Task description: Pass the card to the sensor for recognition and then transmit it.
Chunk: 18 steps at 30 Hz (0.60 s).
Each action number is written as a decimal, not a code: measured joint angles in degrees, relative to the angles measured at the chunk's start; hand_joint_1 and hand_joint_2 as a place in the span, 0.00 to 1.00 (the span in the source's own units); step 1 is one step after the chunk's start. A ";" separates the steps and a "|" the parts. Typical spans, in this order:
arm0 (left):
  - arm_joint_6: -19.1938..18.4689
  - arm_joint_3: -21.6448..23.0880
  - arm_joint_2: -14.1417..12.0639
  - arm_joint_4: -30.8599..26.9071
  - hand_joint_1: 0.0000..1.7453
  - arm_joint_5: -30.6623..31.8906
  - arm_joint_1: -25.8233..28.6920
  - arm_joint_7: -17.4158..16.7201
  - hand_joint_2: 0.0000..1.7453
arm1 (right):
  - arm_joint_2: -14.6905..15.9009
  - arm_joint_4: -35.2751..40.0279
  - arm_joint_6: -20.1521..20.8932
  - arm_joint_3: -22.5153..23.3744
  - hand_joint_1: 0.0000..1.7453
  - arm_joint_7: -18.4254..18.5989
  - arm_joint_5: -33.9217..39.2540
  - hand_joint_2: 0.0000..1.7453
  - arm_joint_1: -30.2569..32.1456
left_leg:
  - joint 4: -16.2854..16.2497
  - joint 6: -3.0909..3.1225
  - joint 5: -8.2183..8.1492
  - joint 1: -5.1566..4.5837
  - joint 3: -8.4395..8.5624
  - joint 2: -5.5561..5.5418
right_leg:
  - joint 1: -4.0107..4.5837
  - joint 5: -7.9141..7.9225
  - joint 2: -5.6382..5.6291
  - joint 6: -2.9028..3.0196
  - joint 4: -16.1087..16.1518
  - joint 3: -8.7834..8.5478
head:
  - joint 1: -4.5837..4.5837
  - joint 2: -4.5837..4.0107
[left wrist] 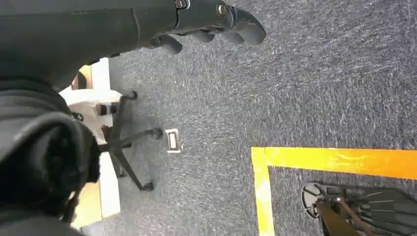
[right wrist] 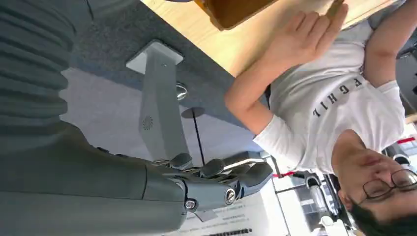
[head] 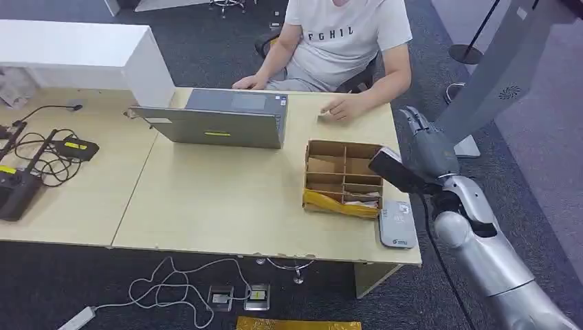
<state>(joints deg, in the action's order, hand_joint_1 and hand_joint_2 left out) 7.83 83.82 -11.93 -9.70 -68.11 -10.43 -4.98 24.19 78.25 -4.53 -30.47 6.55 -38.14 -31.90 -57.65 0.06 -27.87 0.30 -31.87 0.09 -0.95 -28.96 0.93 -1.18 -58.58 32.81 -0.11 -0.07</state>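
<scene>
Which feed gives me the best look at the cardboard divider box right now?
The head view: the cardboard divider box sits whole on the table, compartments visible, beside the right hand. The right wrist view catches just a brown corner of it. The left wrist view looks down at carpet.

The head view takes in two wooden tables (head: 206,199), and on them one open laptop (head: 218,118), one compartmented cardboard box (head: 343,177) right of centre and one grey card sensor (head: 397,224) at the lower right edge. Two black devices (head: 17,189) with a tangle of cables sit at the far left, one person (head: 344,34) sits at the top, and one robot hand (head: 419,137), the right, is raised at the right. On the floor at the bottom lies one white power strip (head: 77,317).
</scene>
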 joint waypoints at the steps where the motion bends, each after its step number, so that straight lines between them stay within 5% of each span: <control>1: 0.02 0.00 0.00 0.00 0.00 -0.13 0.01 -0.07 0.00 | 0.22 0.60 0.84 0.24 0.00 0.77 0.62 1.00 0.37 | 0.00 0.00 0.00 0.00 0.00 0.00 | 0.00 0.00 0.01 0.00 0.00 0.00 | -0.02 0.00; 8: 0.46 0.00 0.00 0.00 0.00 -0.74 0.05 -0.44 0.00 | 4.42 7.85 7.00 2.12 0.00 7.44 -2.51 1.00 5.08 | -0.01 0.00 -0.01 -0.01 0.01 -0.01 | -0.01 0.00 0.01 0.00 0.02 0.00 | -0.02 0.00; 18: 0.66 0.00 0.00 0.00 0.00 -1.25 0.13 -0.48 0.00 | 8.37 16.11 12.18 2.93 0.00 8.62 -3.84 1.00 10.57 | 0.01 -0.02 -0.02 0.00 0.01 0.03 | 0.00 0.00 -0.01 0.00 0.02 0.00 | 0.00 0.00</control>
<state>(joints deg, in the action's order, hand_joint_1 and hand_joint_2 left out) 8.48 83.82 -11.93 -9.70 -69.35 -10.30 -5.46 32.57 94.36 7.65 -27.54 15.17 -41.99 -21.32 -57.65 0.04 -27.88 0.30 -31.86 0.12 -0.95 -28.96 0.91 -1.18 -58.56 32.80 -0.11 -0.07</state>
